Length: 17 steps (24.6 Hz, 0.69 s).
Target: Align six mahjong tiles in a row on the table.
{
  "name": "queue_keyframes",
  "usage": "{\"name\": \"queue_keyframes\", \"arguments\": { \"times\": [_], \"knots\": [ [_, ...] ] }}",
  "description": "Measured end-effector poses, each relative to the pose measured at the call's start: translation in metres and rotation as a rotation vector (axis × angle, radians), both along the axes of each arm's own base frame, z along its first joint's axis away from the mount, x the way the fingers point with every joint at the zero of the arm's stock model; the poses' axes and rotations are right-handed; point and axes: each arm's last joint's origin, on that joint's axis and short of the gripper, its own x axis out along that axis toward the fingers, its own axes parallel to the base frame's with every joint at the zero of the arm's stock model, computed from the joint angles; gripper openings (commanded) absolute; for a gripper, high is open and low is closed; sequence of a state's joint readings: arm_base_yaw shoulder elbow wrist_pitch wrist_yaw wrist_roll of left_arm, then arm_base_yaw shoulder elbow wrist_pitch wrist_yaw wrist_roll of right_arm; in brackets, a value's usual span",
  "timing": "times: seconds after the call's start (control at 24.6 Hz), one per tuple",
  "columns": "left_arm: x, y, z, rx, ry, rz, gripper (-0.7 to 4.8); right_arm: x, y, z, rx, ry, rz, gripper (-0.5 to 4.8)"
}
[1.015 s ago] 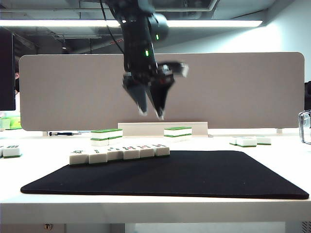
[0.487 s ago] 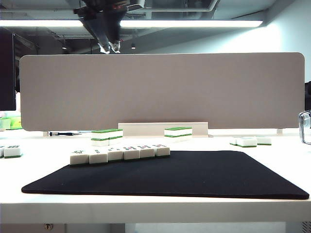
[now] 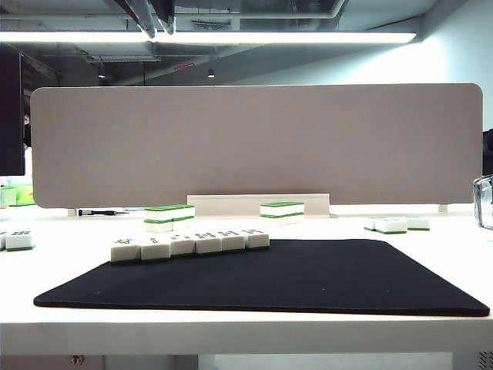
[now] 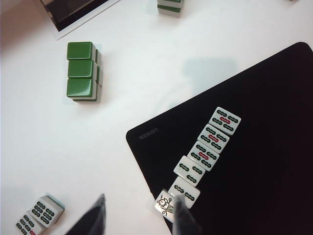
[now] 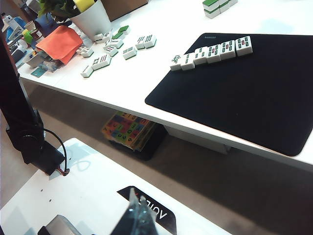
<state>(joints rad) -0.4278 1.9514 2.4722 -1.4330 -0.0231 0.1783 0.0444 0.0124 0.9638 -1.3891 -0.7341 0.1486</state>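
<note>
The six mahjong tiles lay touching in a row at the mat's far-left corner on the table — probably rigid, light, slick; grip the long sides. Left gripper hung above — part-spread, empty. Right gripper hung off-table, apparently pressed together.

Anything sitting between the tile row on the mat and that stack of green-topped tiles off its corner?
No. Left wrist view shows only bare table and mat corner between the six mahjong tiles and the green-topped stack.

You're in an open-plan office: a grey divider panel backs the white desk, strip lights run at twelve o'clock, and a monitor edge stands at nine o'clock.
</note>
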Motion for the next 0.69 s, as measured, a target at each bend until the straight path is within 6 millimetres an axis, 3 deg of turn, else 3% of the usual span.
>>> {"name": "queue_keyframes", "arguments": {
  "times": [0.2,0.28,0.32,0.49,0.69],
  "knots": [
    [-0.007,0.003,0.008,-0.062,0.001,0.072,1.74,0.000,0.000,0.000,0.000,0.000,0.000,-0.01],
    [-0.021,0.009,0.022,-0.152,-0.008,0.158,1.74,0.000,0.000,0.000,0.000,0.000,0.000,-0.01],
    [-0.036,0.016,0.035,-0.196,-0.033,0.161,1.74,0.000,0.000,0.000,0.000,0.000,0.000,-0.01],
    [-0.062,0.027,0.056,-0.253,-0.086,0.142,1.74,0.000,0.000,0.000,0.000,0.000,0.000,-0.01],
    [-0.077,0.034,0.068,-0.259,-0.139,0.156,1.74,0.000,0.000,0.000,0.000,0.000,0.000,-0.01]
  ]
}}
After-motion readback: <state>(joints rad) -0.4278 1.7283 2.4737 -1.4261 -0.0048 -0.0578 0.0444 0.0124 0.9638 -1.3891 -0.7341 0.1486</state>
